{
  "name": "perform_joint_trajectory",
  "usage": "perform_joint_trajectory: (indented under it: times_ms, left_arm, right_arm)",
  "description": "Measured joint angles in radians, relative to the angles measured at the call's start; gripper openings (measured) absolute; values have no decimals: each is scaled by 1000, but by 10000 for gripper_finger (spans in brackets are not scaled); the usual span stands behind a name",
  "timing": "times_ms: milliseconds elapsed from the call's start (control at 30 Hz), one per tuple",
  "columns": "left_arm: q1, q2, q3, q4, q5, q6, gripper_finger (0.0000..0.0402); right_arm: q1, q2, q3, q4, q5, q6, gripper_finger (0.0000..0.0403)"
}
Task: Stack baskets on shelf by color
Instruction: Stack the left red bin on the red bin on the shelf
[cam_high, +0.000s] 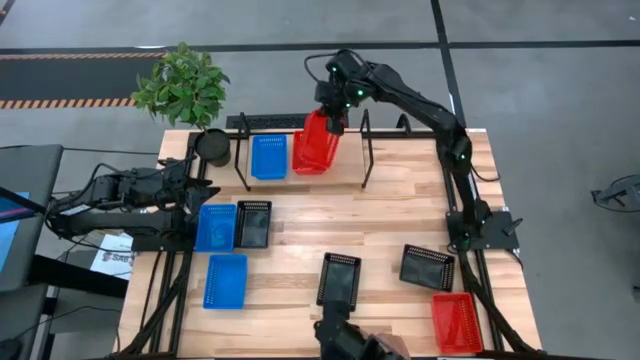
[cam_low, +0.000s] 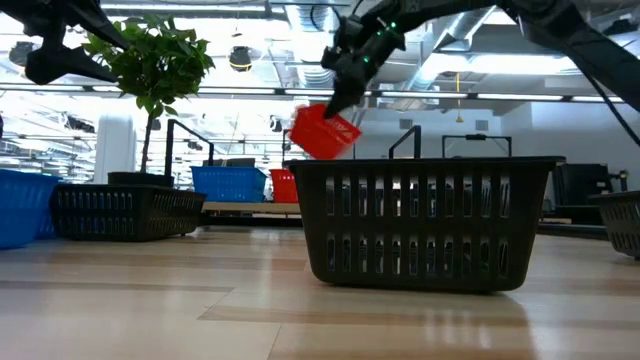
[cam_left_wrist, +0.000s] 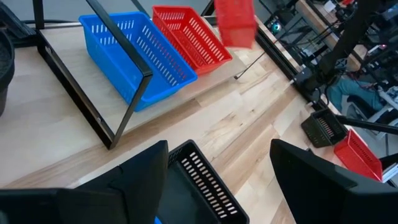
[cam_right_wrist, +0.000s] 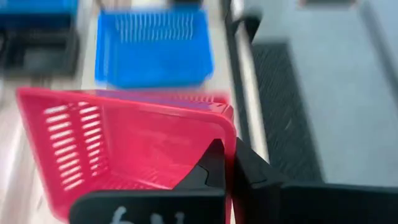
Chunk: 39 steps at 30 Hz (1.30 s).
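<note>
Baskets still wait near the table's front edge: a red basket (cam_high: 456, 322), two black ones and a blue one. Mid-table, the left gripper (cam_high: 196, 189) hovers with fingers spread over a blue and black pair. Farthest back, the right gripper (cam_high: 333, 120) pinches the rim of a tilted red basket (cam_high: 316, 142) above the shelf (cam_high: 350, 170), where another red basket (cam_left_wrist: 189, 34) sits beside a blue basket (cam_high: 268, 156). Held by one wall and tilted, it may catch a rim instead of nesting.
</note>
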Motion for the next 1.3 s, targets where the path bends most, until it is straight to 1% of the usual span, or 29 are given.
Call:
perform_joint_trajectory:
  times_ms: [33,100,167,267,633,800,933,1300]
  left_arm:
    - [0,0,0,0,-1,0,269]
    - [0,0,0,0,-4,0,269]
    - [0,0,0,-1,-8,-1,269]
    - [0,0,0,0,-11,-1,269]
    - [0,0,0,0,-16,-2,269]
    - [0,0,0,0,-16,-1,269]
    - [0,0,0,0,-16,-1,269]
    - [0,0,0,0,-16,-2,269]
  right_arm:
    - [-3,9,-2,-7,-1,-12,11]
    - [0,26,3,48,-11,-36,12]
    - [-8,26,0,23,-34,-47,12]
    - [0,31,2,43,-61,-71,12]
    - [7,33,1,42,-72,-80,23]
    - [15,62,0,51,-72,-80,26]
    - [19,78,1,56,-47,-82,43]
    - [19,78,1,96,-39,-73,113]
